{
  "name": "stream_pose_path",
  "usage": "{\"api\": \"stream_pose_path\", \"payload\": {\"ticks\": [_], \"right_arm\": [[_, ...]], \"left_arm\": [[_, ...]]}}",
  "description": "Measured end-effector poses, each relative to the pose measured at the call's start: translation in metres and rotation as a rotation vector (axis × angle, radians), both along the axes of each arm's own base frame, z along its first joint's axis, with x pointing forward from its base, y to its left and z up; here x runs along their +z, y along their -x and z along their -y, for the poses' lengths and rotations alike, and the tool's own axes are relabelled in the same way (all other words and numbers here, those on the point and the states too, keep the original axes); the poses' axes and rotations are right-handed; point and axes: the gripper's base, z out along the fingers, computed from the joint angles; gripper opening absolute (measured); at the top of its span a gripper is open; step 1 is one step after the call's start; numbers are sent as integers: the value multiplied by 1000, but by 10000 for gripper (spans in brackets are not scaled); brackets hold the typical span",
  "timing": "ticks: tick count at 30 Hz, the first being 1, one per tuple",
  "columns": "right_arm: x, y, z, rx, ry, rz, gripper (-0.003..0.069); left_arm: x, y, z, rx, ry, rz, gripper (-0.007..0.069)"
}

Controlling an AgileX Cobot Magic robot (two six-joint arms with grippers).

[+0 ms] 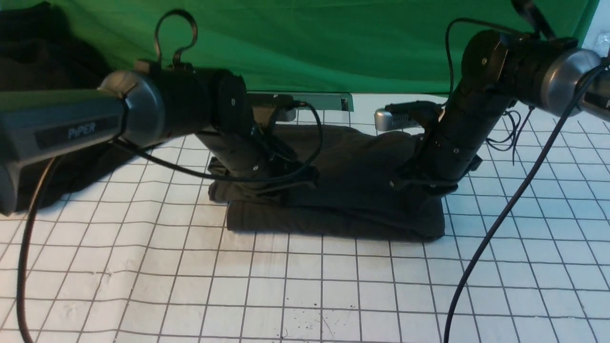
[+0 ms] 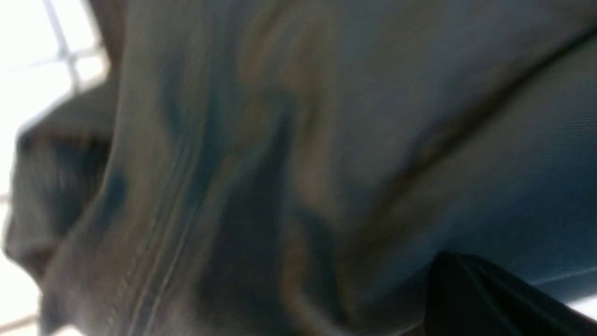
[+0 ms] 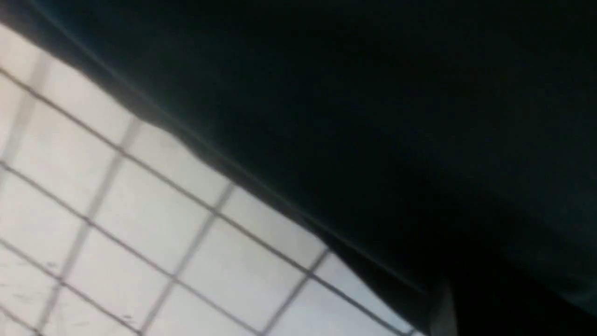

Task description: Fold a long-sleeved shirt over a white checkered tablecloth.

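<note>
Front view looks forward and slightly down, shirt mid-frame on tablecloth. Both wrist views sit very close against that shirt, tablecloth showing beside it.

Only one readable mark: "PiPER", on a label in light letters on a dark strip. It runs along the grey forearm link of the left arm, at the left edge of the front view, mid-height. Both wrist views are too blurred to read anything.
</note>
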Motion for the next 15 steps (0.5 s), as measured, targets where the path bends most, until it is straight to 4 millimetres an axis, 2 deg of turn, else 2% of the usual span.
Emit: {"api": "stream_pose_path", "payload": {"ticks": [5, 10, 12, 13, 15], "right_arm": [[-11, 5, 4, -15, 30, -28, -3], [-8, 8, 5, -30, 30, -28, -3], [9, 9, 7, -34, 23, 17, -3], [11, 10, 7, -35, 21, 23, -3], [39, 8, 2, -52, -45, 135, -3]], "left_arm": [[-16, 3, -2, 19, -3, -17, -3], [-10, 3, -2, 21, 5, -4, -3], [7, 6, -5, 19, 14, 30, -3], [9, 6, -5, 19, 16, 33, -3], [31, 9, -7, 23, 40, 92, -3]]}}
